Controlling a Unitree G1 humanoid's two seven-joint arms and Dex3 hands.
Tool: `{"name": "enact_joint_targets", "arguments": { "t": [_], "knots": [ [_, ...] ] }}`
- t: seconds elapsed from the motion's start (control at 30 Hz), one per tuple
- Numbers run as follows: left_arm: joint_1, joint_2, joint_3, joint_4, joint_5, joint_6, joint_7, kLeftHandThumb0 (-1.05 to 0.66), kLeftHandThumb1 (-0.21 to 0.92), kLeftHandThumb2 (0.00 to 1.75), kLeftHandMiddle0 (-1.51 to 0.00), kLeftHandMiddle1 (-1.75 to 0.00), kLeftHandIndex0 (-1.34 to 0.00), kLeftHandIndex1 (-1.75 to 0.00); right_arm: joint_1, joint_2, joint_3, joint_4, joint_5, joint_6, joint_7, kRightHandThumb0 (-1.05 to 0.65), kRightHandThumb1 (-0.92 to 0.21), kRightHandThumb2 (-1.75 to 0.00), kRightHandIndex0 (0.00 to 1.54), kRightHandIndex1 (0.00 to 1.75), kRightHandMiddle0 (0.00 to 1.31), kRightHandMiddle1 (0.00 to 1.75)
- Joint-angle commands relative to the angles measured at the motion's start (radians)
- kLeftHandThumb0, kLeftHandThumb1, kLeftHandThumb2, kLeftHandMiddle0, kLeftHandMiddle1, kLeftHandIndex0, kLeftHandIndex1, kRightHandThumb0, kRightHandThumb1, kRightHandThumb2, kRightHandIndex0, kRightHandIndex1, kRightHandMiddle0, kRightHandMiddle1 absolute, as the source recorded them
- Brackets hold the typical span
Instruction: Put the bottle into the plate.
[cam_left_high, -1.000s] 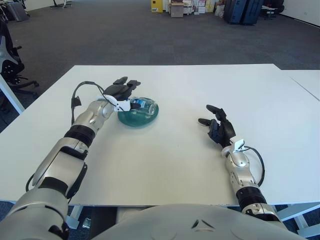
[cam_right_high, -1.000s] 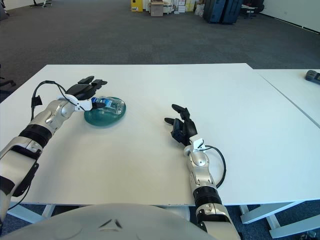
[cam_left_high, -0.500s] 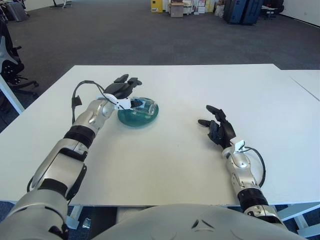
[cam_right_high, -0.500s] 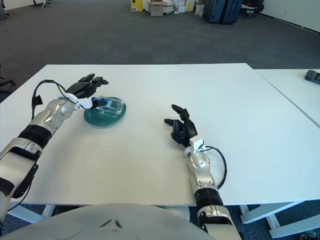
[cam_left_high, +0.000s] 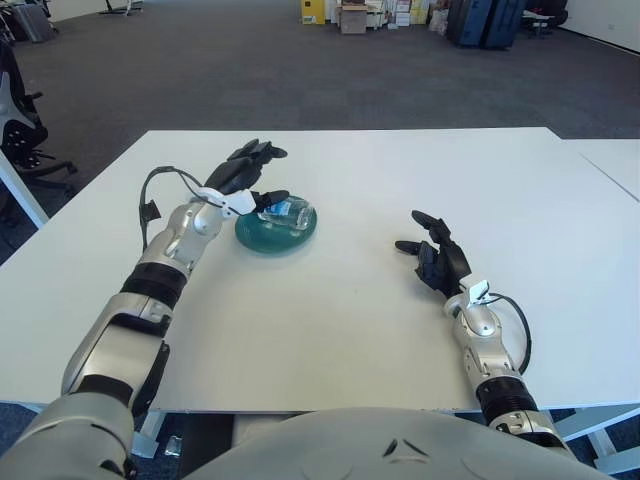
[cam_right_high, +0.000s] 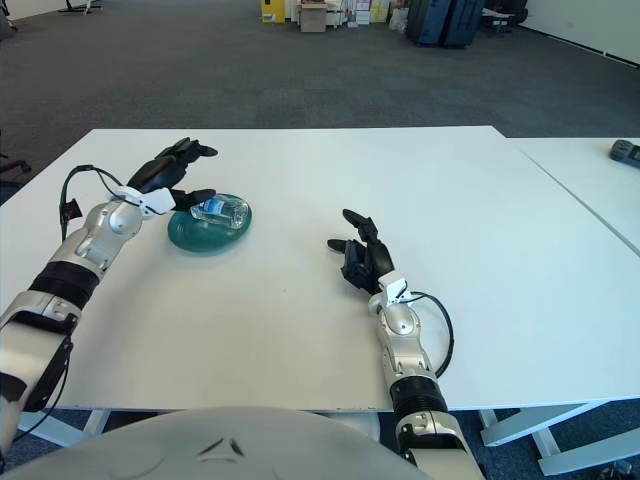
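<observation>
The bottle (cam_left_high: 286, 211) lies on its side inside the plate (cam_left_high: 276, 231), a clear plastic one with a blue label; its cap end sticks out over the rim. The plate is a shallow teal dish standing on the white desk (cam_left_high: 340, 310), toward the robot's left half of the surface.

The left hand (cam_left_high: 243, 176) is just beside the plate's left edge, raised above the desk. Its fingers are spread apart and grip nothing. Two dark fingers (cam_right_high: 186, 151) point up and away from the plate, while the lower one reaches toward the near end of the bottle. From this angle it cannot be settled whether that lower fingertip touches the bottle or merely hovers against it. The left forearm (cam_left_high: 182, 238) runs back from the hand toward the desk's near left corner, with a black cable (cam_left_high: 150, 195) looping off the wrist.

The right hand (cam_left_high: 432, 254) is well apart from the plate, on the robot's right side of the desk. Its fingers are relaxed and parted, holding nothing, and the forearm rests low over the surface.

Beyond the far edge of the desk is grey carpet (cam_left_high: 300, 80). A second white desk (cam_right_high: 600, 190) adjoins on the right, carrying a small dark object (cam_right_high: 626, 152) at its far corner.
</observation>
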Motion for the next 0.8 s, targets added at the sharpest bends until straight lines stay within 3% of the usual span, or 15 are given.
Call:
{"name": "enact_joint_targets", "arguments": {
  "t": [0.0,0.07,0.23,0.47,0.77],
  "knots": [
    [0.033,-0.108,0.135,-0.013,-0.310,-0.044,-0.152,-0.78,0.92,0.48,-0.34,-0.09,-0.04,-0.92,0.064,-0.006,-0.009,0.060,0.009,0.074,0.000,-0.88,-0.92,-0.94,0.53,0.54,0.00,0.62],
    [0.040,-0.136,0.181,-0.013,-0.411,-0.046,-0.200,-0.73,0.92,0.53,-0.38,-0.11,-0.04,-0.92,0.062,-0.005,-0.012,0.061,0.012,0.077,0.000,-0.87,-0.92,-0.94,0.52,0.53,0.00,0.64],
    [0.051,-0.168,0.254,0.015,-0.543,-0.049,-0.286,-0.68,0.92,0.66,-0.46,-0.12,-0.04,-0.90,0.054,-0.004,-0.020,0.068,0.019,0.080,-0.003,-0.87,-0.92,-0.95,0.51,0.52,0.00,0.67],
    [0.113,-0.235,0.324,-0.030,-0.662,-0.001,-0.336,-0.69,0.92,0.79,-0.47,-0.10,-0.02,-0.88,0.043,-0.001,-0.031,0.084,0.028,0.068,-0.012,-0.88,-0.92,-0.95,0.47,0.48,0.00,0.70],
    [0.216,-0.341,0.425,-0.058,-0.864,0.129,-0.440,-0.71,0.92,0.84,-0.50,-0.10,0.00,-0.87,0.030,0.016,-0.056,0.114,0.037,0.034,-0.047,-0.89,-0.92,-0.94,0.43,0.32,0.00,0.76]
  ]
}}
